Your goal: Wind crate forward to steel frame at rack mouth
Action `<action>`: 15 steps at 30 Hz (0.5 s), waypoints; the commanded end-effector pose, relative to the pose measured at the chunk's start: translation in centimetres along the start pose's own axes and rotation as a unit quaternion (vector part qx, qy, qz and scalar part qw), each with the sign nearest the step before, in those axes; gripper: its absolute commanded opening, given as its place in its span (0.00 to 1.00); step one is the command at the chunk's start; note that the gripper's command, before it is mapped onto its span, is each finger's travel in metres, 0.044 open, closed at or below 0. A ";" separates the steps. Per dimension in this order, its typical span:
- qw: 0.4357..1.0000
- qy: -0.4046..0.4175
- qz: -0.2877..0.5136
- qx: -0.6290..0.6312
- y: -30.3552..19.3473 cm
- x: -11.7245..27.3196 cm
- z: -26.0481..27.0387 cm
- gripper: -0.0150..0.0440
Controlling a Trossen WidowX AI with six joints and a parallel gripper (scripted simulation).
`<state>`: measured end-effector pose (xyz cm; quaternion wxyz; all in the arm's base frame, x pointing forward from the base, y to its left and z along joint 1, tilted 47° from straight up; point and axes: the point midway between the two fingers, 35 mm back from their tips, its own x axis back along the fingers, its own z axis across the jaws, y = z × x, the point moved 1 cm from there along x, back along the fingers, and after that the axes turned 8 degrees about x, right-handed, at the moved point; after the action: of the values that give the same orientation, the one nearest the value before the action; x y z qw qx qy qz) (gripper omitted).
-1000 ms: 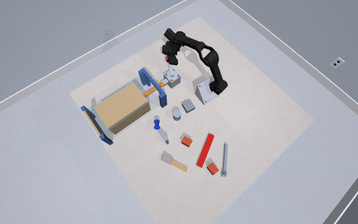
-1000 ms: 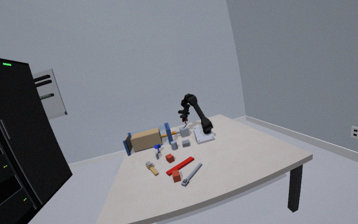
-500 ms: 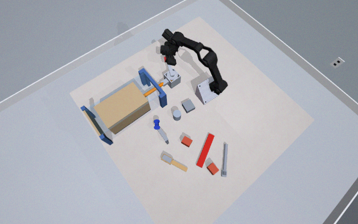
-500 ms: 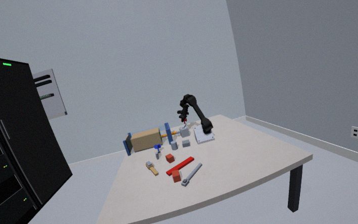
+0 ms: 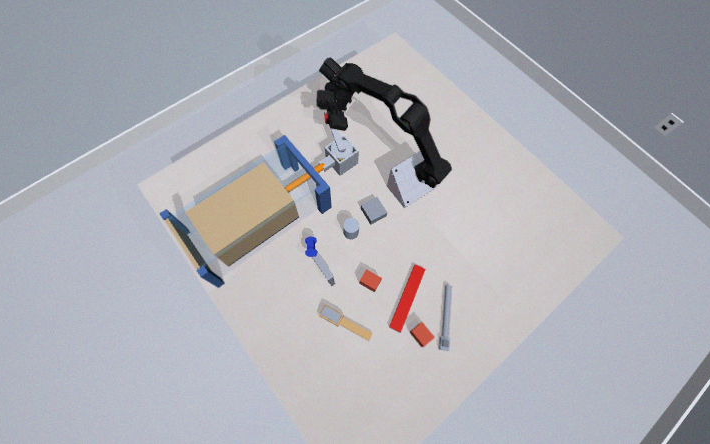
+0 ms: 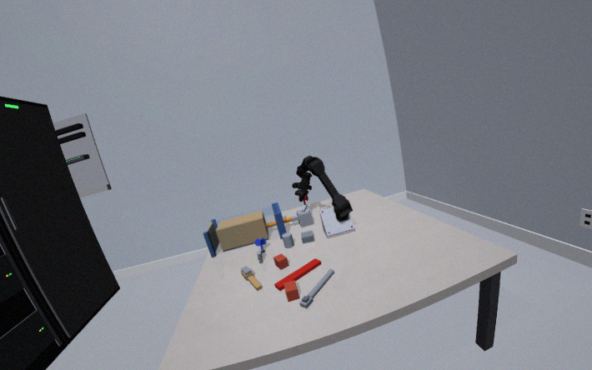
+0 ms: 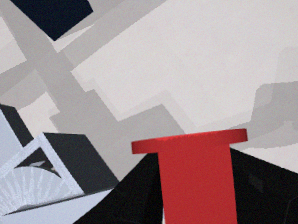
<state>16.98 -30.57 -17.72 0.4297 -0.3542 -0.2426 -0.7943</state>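
Note:
The tan crate (image 5: 242, 206) (image 6: 242, 232) sits flat in the clear-panelled cubby, with a gap between its front and the blue frame (image 5: 322, 197) (image 6: 280, 219) at the mouth. An orange strap (image 5: 303, 178) (image 6: 279, 222) runs from the crate under the frame to the grey winch (image 5: 348, 161) (image 6: 305, 218), which shows partly in the wrist view (image 7: 95, 165). The winch handle's light crank arm (image 5: 338, 138) reaches up from the winch top; its key is hidden. My gripper (image 5: 327, 118) (image 7: 185, 159) is shut on the handle's red grip (image 6: 303, 197), beyond the winch on its far side.
A grey block (image 5: 374, 210) and grey cylinder (image 5: 350, 228) stand between the arm's base and the cubby. Nearer lie a blue-handled tool (image 5: 311, 246), a wooden-handled tool (image 5: 355, 327), two red blocks (image 5: 370, 280) (image 5: 422, 334), a red bar (image 5: 407, 297) and a grey wrench-like tool (image 5: 446, 314).

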 end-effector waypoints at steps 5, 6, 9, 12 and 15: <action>1.000 0.007 -0.011 0.026 2.3 -1.1 1.1 0.25; 1.000 0.007 -0.011 0.026 2.3 -1.1 1.1 0.25; 1.000 0.007 -0.011 0.026 2.5 -1.2 1.2 0.25; 1.000 0.007 -0.011 0.026 2.5 -1.2 1.2 0.25; 1.000 0.007 -0.011 0.026 2.7 -1.3 1.3 0.25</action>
<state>17.66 -30.67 -17.78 0.4290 -0.3540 -0.2453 -0.7940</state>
